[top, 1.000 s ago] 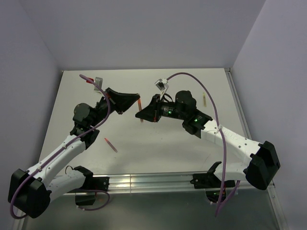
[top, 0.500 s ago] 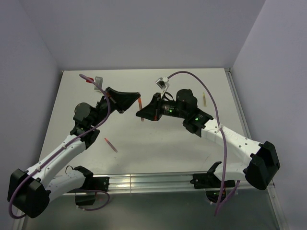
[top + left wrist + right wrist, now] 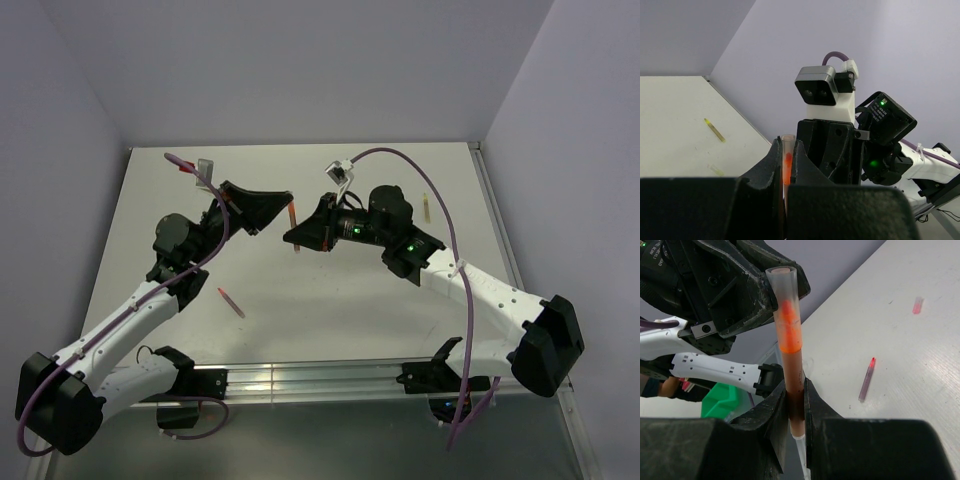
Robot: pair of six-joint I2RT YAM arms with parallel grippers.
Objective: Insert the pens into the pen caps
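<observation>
**Matt black fingers, frosted plastic**

We see the right gripper (image 3: pixel 796 390) as matt black plastic, grainy and scuffed pale along its edges. The left gripper (image 3: pixel 787 150) has the same dull, rough finish. The pen cap (image 3: pixel 784 295) is frosted translucent plastic. The pen (image 3: pixel 792 367) barrel looks smooth and faintly glossy. The table (image 3: pixel 910 355) is matt off-white, lightly scratched. The arm shells (image 3: pixel 490 292) are smooth white plastic, and the cable (image 3: pixel 390 153) is satin purple.

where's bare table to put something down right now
Widest bare patch: near-centre table, between the loose red pen and the right arm. Also the far edge, left of the yellow-green pen. Crowded mid-table, where the left gripper and right gripper clamp the capped pen.
</observation>
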